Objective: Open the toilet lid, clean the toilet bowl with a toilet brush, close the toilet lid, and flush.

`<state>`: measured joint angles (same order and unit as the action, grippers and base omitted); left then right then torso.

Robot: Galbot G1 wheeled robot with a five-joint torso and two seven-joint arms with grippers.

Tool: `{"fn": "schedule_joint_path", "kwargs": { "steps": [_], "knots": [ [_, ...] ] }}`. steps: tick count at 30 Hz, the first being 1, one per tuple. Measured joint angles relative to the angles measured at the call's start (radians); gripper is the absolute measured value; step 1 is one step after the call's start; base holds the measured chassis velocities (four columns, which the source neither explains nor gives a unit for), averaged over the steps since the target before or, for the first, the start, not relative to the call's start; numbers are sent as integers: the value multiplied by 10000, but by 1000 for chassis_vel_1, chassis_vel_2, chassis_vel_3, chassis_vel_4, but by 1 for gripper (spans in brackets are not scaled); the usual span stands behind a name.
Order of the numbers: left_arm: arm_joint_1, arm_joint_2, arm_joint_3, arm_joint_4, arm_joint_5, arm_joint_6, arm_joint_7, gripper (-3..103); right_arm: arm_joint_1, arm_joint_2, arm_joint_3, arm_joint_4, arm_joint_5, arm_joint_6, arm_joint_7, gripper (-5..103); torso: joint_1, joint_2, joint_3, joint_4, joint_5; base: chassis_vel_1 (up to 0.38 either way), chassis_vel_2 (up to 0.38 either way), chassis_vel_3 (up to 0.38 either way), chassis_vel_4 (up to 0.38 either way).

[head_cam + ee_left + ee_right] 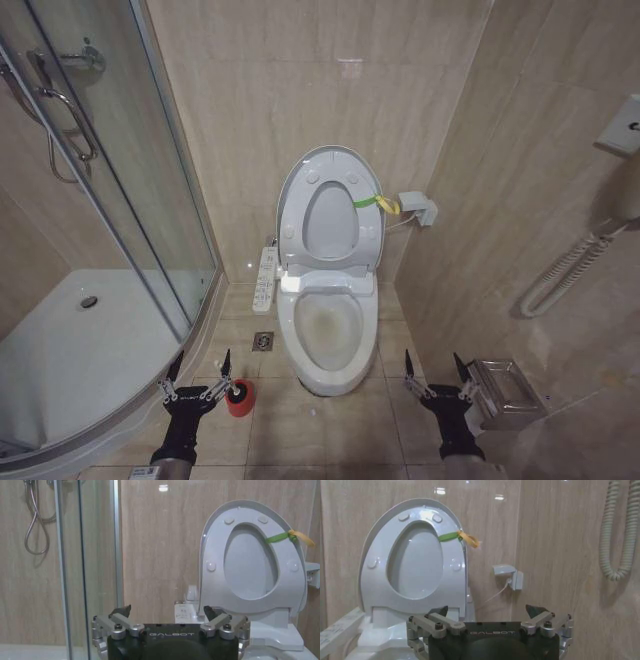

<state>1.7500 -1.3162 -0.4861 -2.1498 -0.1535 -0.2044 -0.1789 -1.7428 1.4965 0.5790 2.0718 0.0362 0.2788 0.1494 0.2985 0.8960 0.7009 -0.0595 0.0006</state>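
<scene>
With the toilet lid (330, 215) already upright at centre frame, fetching the toilet brush (239, 396) at lower left comes next: the left gripper (198, 378), jaws apart just beside it, should close squarely on the handle. The right gripper (434, 378) is moving, open, at lower right.

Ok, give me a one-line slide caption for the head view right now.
Toilet lid raised over the toilet bowl; open left gripper hovers beside the red brush holder, open right gripper moves opposite.
</scene>
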Motion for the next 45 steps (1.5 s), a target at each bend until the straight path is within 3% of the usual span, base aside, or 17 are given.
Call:
{"fn": "schedule_joint_path", "kwargs": {
  "steps": [9,17,26,38,45],
  "knots": [
    [0,0,0,0,0,0,0,94,989,-408,198,-429,-123,96,233,100,0,0,0,0,2,0,0,0,0],
    [0,0,0,0,0,0,0,94,1786,-820,157,-658,334,-67,264,100,0,0,0,1,2,0,0,0,0],
    [0,0,0,0,0,0,0,94,2028,-874,291,-1066,940,592,-888,100,0,0,1,0,2,0,0,0,0],
    [0,0,0,0,0,0,0,94,1973,-1054,316,-912,939,218,-193,100,0,0,0,0,0,0,0,0,0],
    [0,0,0,0,0,0,0,94,2121,-1142,344,-993,949,372,-54,100,-1,1,-1,-1,0,-22,21,17,-20]
  ]
}}
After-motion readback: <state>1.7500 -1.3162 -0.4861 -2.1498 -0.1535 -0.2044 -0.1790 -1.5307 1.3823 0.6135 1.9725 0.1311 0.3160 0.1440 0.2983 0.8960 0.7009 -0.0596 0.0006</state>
